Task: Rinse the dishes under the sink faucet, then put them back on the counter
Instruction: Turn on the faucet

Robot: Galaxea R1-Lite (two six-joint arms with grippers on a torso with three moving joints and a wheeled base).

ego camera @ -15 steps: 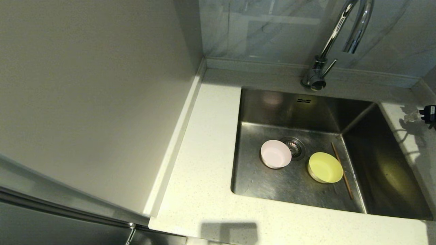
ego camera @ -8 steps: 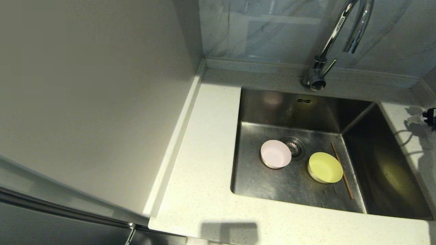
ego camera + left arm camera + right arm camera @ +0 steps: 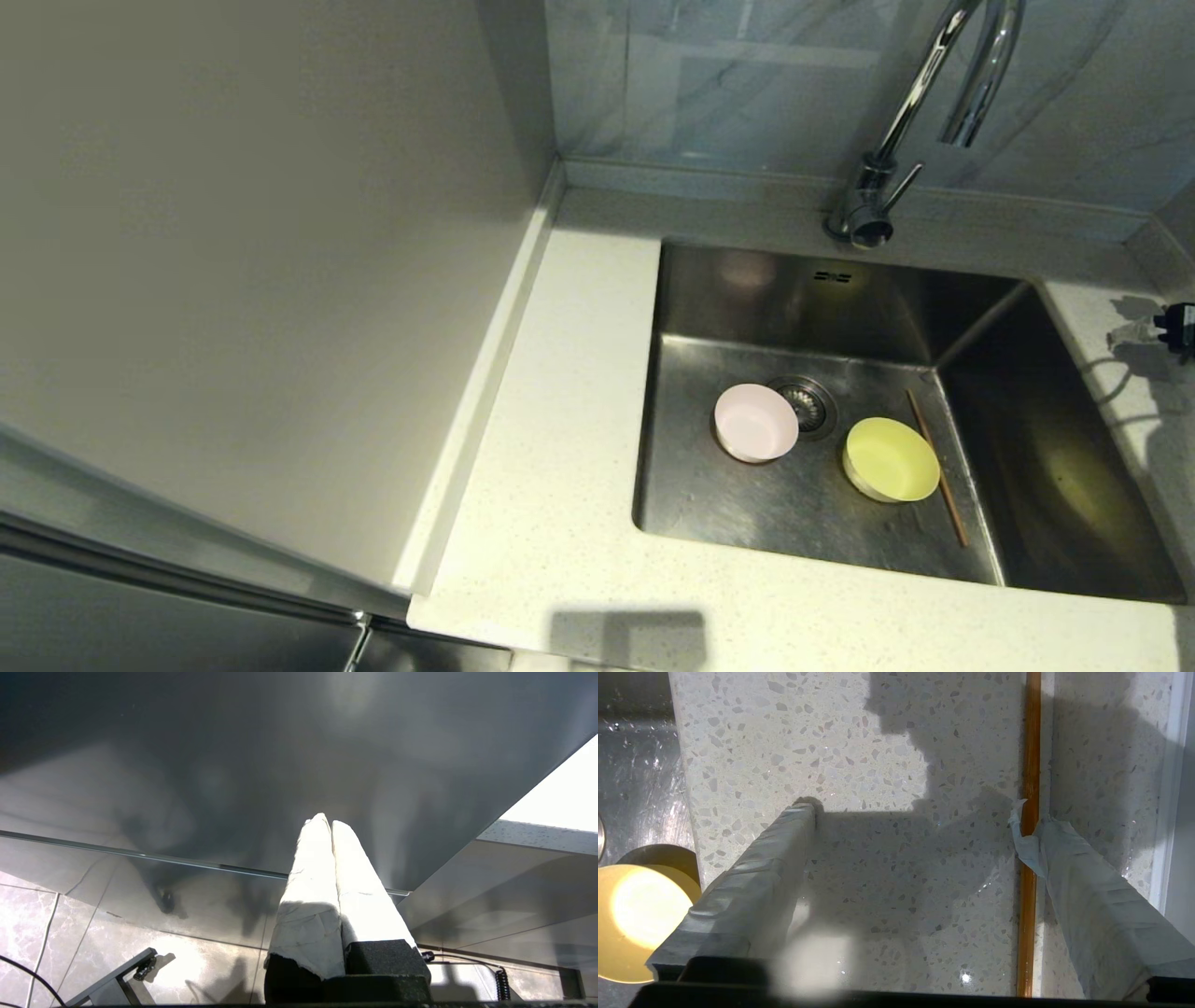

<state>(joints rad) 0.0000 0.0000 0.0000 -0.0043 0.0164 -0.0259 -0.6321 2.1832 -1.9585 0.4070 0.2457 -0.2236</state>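
In the sink (image 3: 747, 513) a pale pink bowl (image 3: 756, 422) sits beside the drain. A yellow-green bowl (image 3: 892, 459) rests to its right, with one brown chopstick (image 3: 936, 467) lying past it. The chrome faucet (image 3: 896, 121) rises behind the basin. In the right wrist view my right gripper (image 3: 915, 812) is open, low over the speckled counter (image 3: 901, 742) right of the sink. A second chopstick (image 3: 1031, 756) lies flat on the counter, running under one fingertip. The yellow-green bowl (image 3: 640, 914) shows beyond the counter's edge. My left gripper (image 3: 325, 821) is shut on nothing, parked below the counter.
A tall pale panel (image 3: 233, 280) bounds the counter (image 3: 560, 420) on the left. The marbled wall tile (image 3: 728, 84) rises behind a low raised back edge. A dark part of my right arm (image 3: 1178, 325) shows at the far right edge. Floor tiles (image 3: 56, 914) lie beneath the left gripper.
The dark part of the right arm at the head view's right edge has drifted slightly lower. Both bowls and the chopstick in the sink lie where they were.
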